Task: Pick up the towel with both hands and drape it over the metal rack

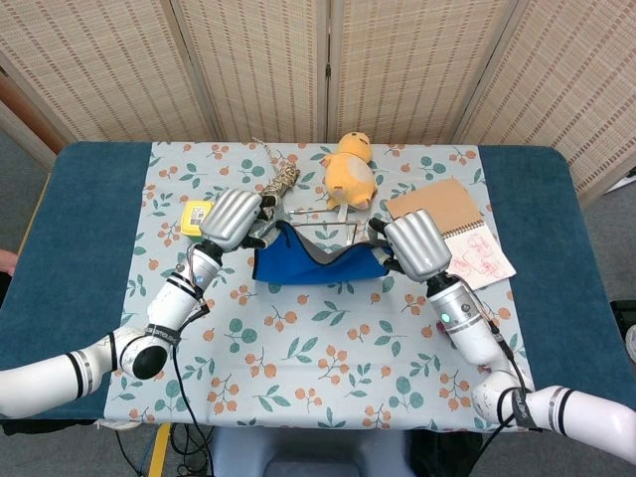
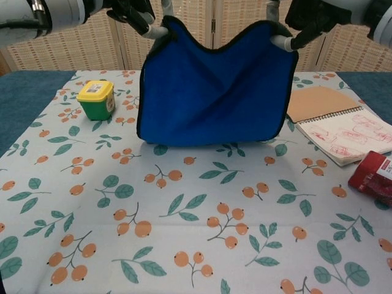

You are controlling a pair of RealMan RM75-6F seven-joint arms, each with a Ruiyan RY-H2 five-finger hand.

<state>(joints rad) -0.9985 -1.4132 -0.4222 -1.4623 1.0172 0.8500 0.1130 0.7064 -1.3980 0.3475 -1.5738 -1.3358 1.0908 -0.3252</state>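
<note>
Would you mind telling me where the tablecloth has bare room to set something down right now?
The near half of the tablecloth is bare, bordered by the hanging towel and the red bottle at right. The strip between the green tub and the towel is narrower. The far side is crowded: rack, plush toy, twine, notebook.

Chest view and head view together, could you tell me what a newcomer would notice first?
The blue towel hangs spread mid-table, its top corners pinched by the left hand and right hand. Behind it sits a yellow plush toy; an open notebook lies to the right.
</note>
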